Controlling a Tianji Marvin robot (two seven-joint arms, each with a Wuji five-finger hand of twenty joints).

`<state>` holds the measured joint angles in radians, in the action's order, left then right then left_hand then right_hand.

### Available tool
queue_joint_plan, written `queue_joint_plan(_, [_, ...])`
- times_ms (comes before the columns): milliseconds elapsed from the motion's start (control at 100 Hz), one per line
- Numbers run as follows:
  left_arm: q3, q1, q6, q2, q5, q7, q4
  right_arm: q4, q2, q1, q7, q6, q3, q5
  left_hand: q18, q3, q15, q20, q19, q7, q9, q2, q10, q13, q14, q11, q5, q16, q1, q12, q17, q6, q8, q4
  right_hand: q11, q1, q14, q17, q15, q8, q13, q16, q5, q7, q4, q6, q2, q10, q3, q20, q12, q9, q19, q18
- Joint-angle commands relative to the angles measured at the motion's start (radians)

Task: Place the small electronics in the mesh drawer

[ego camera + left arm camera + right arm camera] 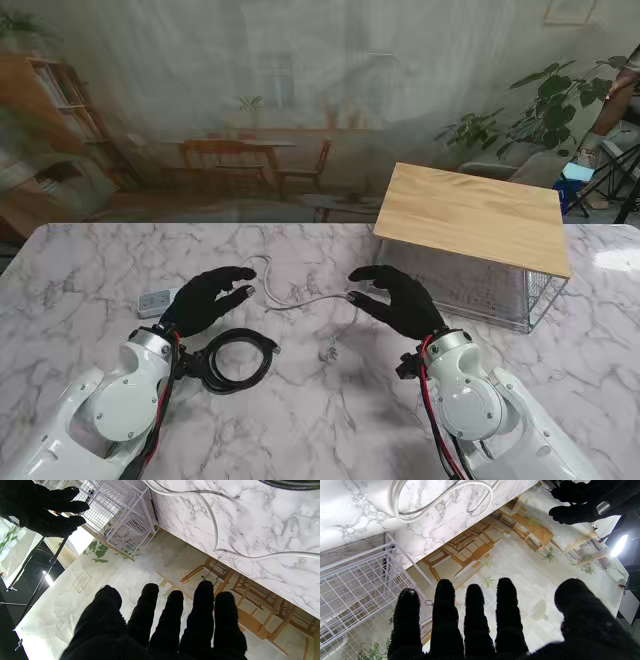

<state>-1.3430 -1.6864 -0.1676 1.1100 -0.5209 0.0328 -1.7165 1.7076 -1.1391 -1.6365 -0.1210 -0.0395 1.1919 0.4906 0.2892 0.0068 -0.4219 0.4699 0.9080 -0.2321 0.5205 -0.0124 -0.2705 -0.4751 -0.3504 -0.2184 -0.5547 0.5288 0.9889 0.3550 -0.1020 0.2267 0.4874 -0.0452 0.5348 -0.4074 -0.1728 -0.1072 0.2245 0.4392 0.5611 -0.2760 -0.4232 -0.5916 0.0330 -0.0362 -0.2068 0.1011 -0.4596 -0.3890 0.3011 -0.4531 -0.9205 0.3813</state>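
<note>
Both the left hand (205,298) and right hand (400,298) are held released, fingers spread. The black cable coil (238,360) is shown whole only from the stand; the wrist views show the white cable (215,530).

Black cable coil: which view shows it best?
The stand view: the whole black coil lies on the table beside the left wrist. The left wrist view catches only a dark sliver at its edge. The right wrist view does not show it.
</note>
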Motion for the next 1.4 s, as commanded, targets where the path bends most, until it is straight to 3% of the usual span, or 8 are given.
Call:
queue_joint_plan(0, [0.003, -0.004, 0.0, 0.001, -0.002, -0.014, -0.009, 0.008, -0.002, -0.01, 0.001, 0.001, 0.002, 0.0, 0.004, -0.021, 0.019, -0.001, -0.012, -0.008, -0.012, -0.048, 0.016, 0.015, 0.005, -0.012, -0.015, 0.006, -0.006, 0.002, 0.014, -0.01, 0.011, 0.017, 0.003, -0.018, 0.006, 0.012, 0.018, -0.006, 0.0, -0.013, -0.011, 0.017, -0.009, 0.006, 0.039, 0.004, 0.014, -0.013, -0.003, -0.003, 0.004, -0.014])
queue_joint_plan(470, [0.003, 0.009, -0.012, 0.002, 0.001, -0.01, 0.006, 0.026, -0.001, -0.03, -0.013, -0.012, 0.012, 0.019, 0.005, -0.019, 0.019, 0.0, -0.013, -0.008, -0.011, -0.047, 0.016, 0.015, 0.005, -0.012, -0.016, 0.006, -0.004, 0.002, 0.015, -0.01, 0.01, 0.016, 0.011, -0.02, 0.007, 0.014, 0.015, -0.005, -0.006, -0.012, -0.029, 0.01, -0.01, 0.011, 0.038, 0.005, 0.011, -0.013, -0.001, -0.024, 0.006, -0.016])
queue_joint_plan(560, [0.002, 0.01, -0.016, 0.003, -0.001, -0.005, 0.008, 0.041, 0.0, -0.042, -0.014, -0.006, 0.018, 0.033, 0.005, -0.02, 0.019, 0.0, -0.013, -0.008, -0.011, -0.048, 0.016, 0.015, 0.005, -0.013, -0.016, 0.006, -0.006, 0.002, 0.014, -0.01, 0.01, 0.017, 0.117, -0.028, -0.003, 0.0, 0.06, 0.01, 0.04, -0.035, -0.153, -0.035, -0.009, 0.031, 0.031, 0.024, 0.005, -0.015, 0.057, -0.141, -0.004, -0.014])
queue_joint_plan(660, [0.004, 0.01, -0.013, 0.002, -0.003, -0.006, 0.009, 0.057, 0.001, -0.057, -0.02, -0.007, 0.028, 0.049, 0.006, -0.02, 0.019, 0.0, -0.013, -0.007, -0.011, -0.048, 0.016, 0.016, 0.004, -0.013, -0.014, 0.006, -0.006, 0.002, 0.015, -0.01, 0.01, 0.017, 0.174, -0.029, -0.012, -0.024, 0.143, 0.112, 0.09, -0.085, -0.296, -0.173, -0.007, 0.032, 0.02, 0.034, -0.018, -0.019, 0.13, -0.222, -0.036, -0.006])
queue_joint_plan(840, [0.009, 0.013, -0.006, 0.002, -0.006, -0.008, 0.01, 0.077, 0.003, -0.083, -0.029, -0.008, 0.044, 0.074, 0.005, -0.02, 0.019, 0.0, -0.013, -0.008, -0.011, -0.048, 0.015, 0.016, 0.005, -0.012, -0.015, 0.006, -0.005, 0.002, 0.015, -0.01, 0.01, 0.017, 0.241, -0.018, -0.027, -0.07, 0.257, 0.227, 0.158, -0.144, -0.407, -0.261, -0.003, 0.025, 0.013, 0.042, -0.058, -0.045, 0.228, -0.323, -0.122, -0.002])
queue_joint_plan(1060, [0.016, 0.022, 0.003, 0.001, -0.023, -0.006, 0.016, 0.09, 0.025, -0.123, 0.04, -0.022, 0.08, 0.14, 0.005, -0.02, 0.019, 0.0, -0.013, -0.009, -0.011, -0.047, 0.016, 0.014, 0.005, -0.013, -0.016, 0.006, -0.005, 0.002, 0.014, -0.011, 0.011, 0.017, 0.083, -0.012, -0.017, -0.029, 0.15, 0.148, 0.096, -0.088, -0.332, -0.082, -0.001, 0.02, 0.02, 0.032, -0.047, -0.014, 0.137, -0.263, -0.073, -0.006])
queue_joint_plan(1240, [0.014, 0.024, 0.005, 0.001, -0.027, -0.001, 0.017, 0.123, 0.052, -0.152, 0.135, -0.03, 0.118, 0.244, 0.004, -0.021, 0.019, 0.0, -0.013, -0.008, -0.012, -0.049, 0.015, 0.015, 0.005, -0.013, -0.015, 0.006, -0.006, 0.002, 0.015, -0.009, 0.01, 0.017, 0.048, -0.023, -0.026, -0.04, 0.109, 0.118, 0.051, -0.068, -0.31, -0.037, -0.001, 0.028, 0.02, 0.051, -0.034, -0.003, 0.1, -0.221, -0.062, -0.051])
queue_joint_plan(1390, [0.014, 0.024, 0.004, 0.001, -0.029, 0.0, 0.018, 0.13, 0.075, -0.149, 0.217, -0.037, 0.129, 0.351, 0.006, -0.02, 0.019, 0.0, -0.013, -0.008, -0.011, -0.048, 0.016, 0.016, 0.005, -0.013, -0.016, 0.006, -0.006, 0.002, 0.015, -0.009, 0.01, 0.017, -0.07, -0.021, -0.01, 0.012, -0.014, 0.065, -0.067, 0.01, -0.184, 0.056, 0.0, 0.011, 0.029, 0.033, -0.013, 0.028, 0.0, -0.078, -0.015, -0.069])
